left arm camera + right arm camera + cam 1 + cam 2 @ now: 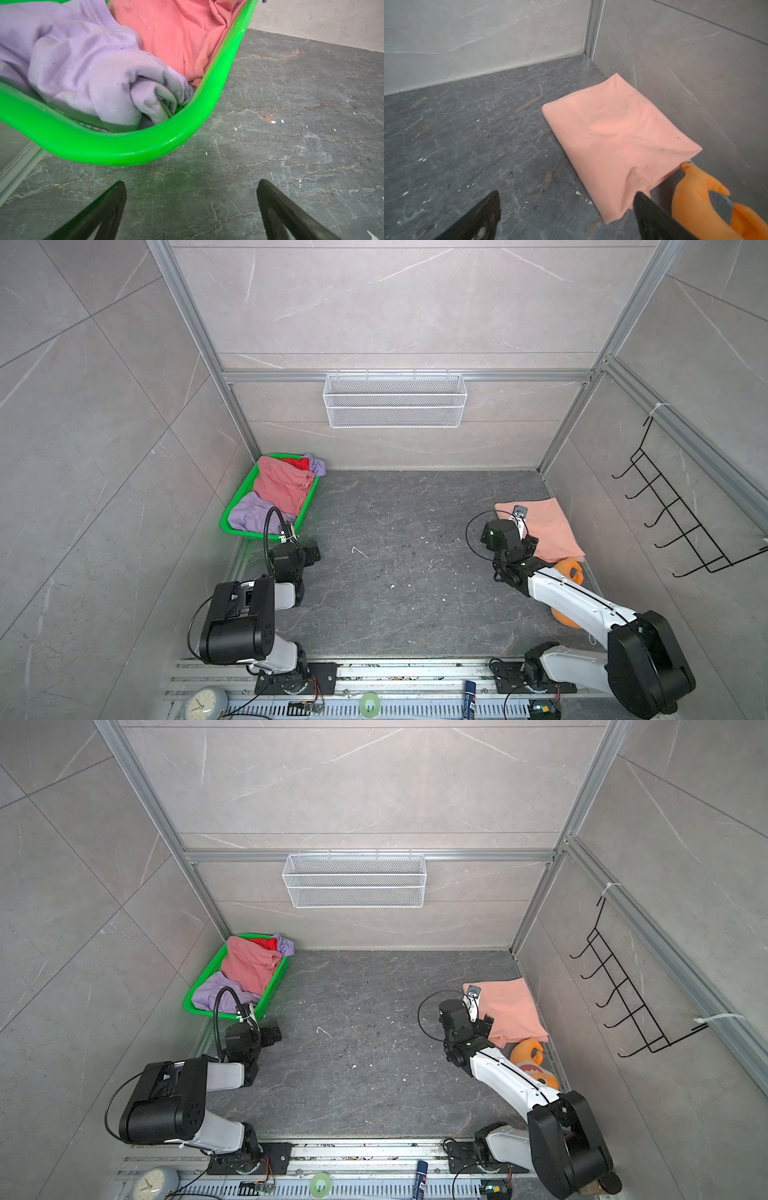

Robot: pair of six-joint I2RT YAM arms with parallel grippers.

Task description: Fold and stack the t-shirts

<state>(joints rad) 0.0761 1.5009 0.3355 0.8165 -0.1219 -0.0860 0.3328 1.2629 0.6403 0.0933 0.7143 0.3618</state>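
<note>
green mesh basket [241, 495] at left is holding crumpled lavender, pink and red t-shirts [282, 485]; left fingers [108, 209] are hovering released beside it. right fingers [481, 216] are hanging released by the folded peach t-shirt [618, 133]. next, likely: fetching another shirt.

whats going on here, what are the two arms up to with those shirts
One peach t-shirt lies folded on the right side of the table, beside an orange plush toy; the right end effector is open at its near edge, gripping nothing. A dusty pink t-shirt, a lavender t-shirt and a red t-shirt lie crumpled in the green basket, not yet folded. The left end effector is open over bare table in front of the basket, holding nothing.
</note>
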